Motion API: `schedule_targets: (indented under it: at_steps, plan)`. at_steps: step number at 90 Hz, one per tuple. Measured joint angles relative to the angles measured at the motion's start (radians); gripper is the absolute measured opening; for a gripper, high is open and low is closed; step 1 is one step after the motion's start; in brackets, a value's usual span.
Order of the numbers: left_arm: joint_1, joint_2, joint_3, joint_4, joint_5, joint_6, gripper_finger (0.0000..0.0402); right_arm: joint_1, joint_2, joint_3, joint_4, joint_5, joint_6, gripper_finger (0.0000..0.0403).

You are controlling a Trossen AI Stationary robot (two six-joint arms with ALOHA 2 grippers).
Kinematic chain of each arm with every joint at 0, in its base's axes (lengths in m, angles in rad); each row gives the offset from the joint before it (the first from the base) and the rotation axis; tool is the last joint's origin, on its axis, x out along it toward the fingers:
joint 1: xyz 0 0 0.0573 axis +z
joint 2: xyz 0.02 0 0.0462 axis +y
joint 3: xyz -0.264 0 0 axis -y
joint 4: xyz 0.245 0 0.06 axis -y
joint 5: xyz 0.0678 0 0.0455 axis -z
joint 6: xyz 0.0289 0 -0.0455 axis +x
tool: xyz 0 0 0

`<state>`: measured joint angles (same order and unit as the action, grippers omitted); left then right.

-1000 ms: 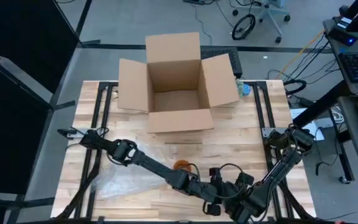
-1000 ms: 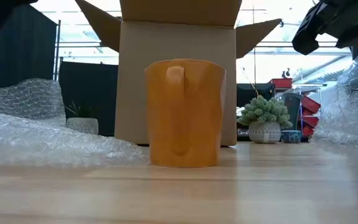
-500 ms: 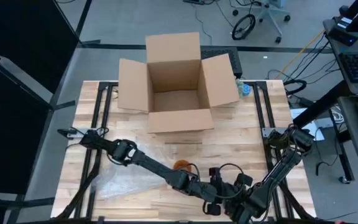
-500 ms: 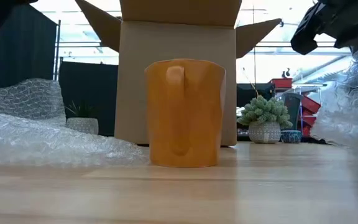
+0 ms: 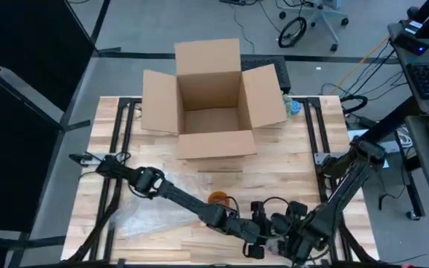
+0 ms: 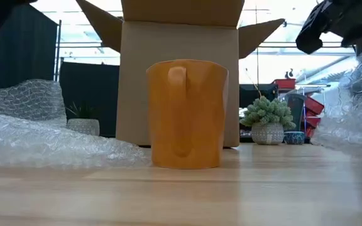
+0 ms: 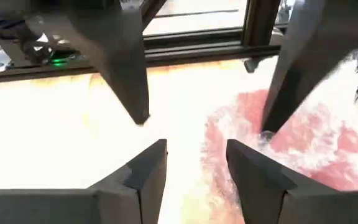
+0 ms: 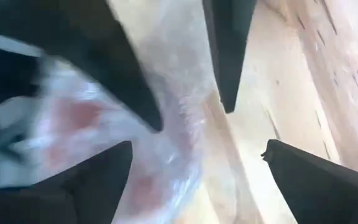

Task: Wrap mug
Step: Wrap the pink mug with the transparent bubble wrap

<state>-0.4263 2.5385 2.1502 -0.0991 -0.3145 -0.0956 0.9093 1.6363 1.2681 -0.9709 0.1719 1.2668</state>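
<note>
The cardboard box [image 5: 208, 97] stands open at the table's far side; I see nothing inside. The orange mug [image 6: 186, 113] stands upright before it, handle toward the low camera, bubble wrap [image 6: 36, 135] beside it; from above my left arm mostly hides it. My left gripper [image 7: 194, 134] and right gripper [image 8: 188, 109] meet at the near edge, jaws parted. My right arm has shifted right.

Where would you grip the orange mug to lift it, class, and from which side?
Grip the orange mug across its rim from above, probably: it stands upright, top open, with bubble wrap beside it and the cardboard box behind. Its handle faces the low camera.
</note>
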Motion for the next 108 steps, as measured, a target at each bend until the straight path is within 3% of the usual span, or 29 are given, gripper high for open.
schedule_targets:
  at_steps: [24,40,52,69,96,108]
  plan:
    - [0.001,0.000,0.000,0.000,0.000,0.000,0.0154,0.106,-0.122,0.002,0.061,-0.043,0.040,0.0357]
    - [0.000,0.000,0.000,0.001,-0.001,-0.001,0.0154,0.246,-0.065,0.000,0.056,-0.031,0.206,0.0357]
    - [0.001,0.000,0.000,0.002,-0.001,-0.001,0.0154,0.305,0.032,0.000,0.081,0.070,0.267,0.0357]
    - [0.001,0.000,-0.001,0.009,-0.001,-0.001,0.0154,0.295,0.126,0.000,0.124,0.151,0.238,0.0357]
    - [0.002,0.000,-0.001,0.008,-0.002,-0.002,0.0154,0.254,0.058,0.002,0.065,0.206,0.218,0.0357]
    - [0.002,0.000,-0.001,0.007,-0.003,-0.002,0.0154,0.231,0.041,0.002,0.048,0.280,0.204,0.0357]
